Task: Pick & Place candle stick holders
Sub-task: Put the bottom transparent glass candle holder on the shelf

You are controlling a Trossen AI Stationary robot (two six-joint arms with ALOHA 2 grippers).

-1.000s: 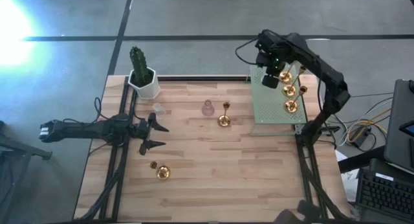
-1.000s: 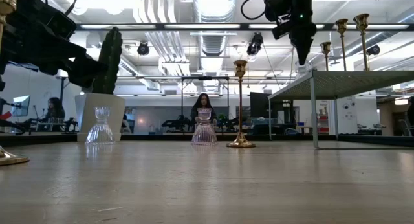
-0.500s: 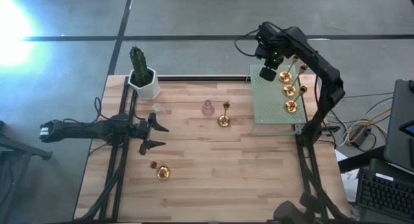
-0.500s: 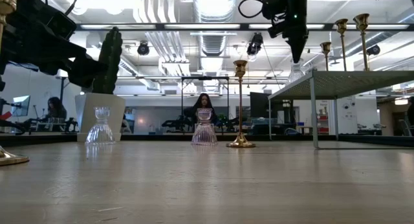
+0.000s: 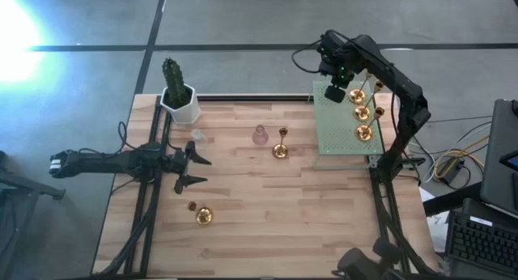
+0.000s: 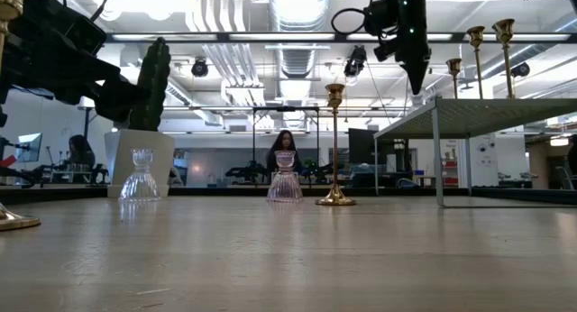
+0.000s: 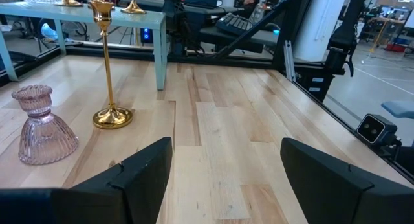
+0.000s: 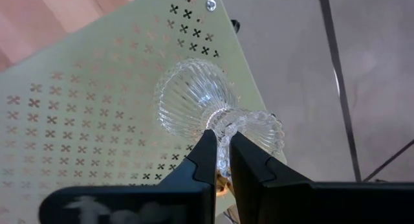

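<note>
My right gripper (image 8: 223, 149) is shut on a clear glass holder (image 8: 194, 101) over the far left corner of the green perforated shelf (image 5: 332, 134). It also shows in the high view (image 5: 333, 91). Three gold holders (image 5: 362, 113) stand on the shelf. On the table, a gold holder (image 5: 280, 150) and a pinkish glass one (image 5: 260, 135) stand upright. A clear one (image 5: 197, 135) stands near the pot, and a gold one (image 5: 202, 216) stands upright too. My left gripper (image 5: 202, 171) waits open at the table's left, touching nothing. My right gripper pinches the beaded rim of the clear holder's cup (image 8: 255, 130) between its two fingers, which stand close together. The fingers slant down from above. The holder's ribbed base (image 8: 187, 101) points at the shelf, tilted. Whether the base rests on the shelf, I cannot tell.
A white pot with a green cactus (image 5: 180, 102) stands at the table's far left corner. The shelf stands on legs (image 6: 437, 154) at the far right. The middle and near part of the wooden table (image 5: 283, 223) is bare. People show in the room behind.
My right gripper has gone a little toward the table's far edge over the shelf, carrying the clear glass holder with it, and has tipped somewhat. It stays shut.
</note>
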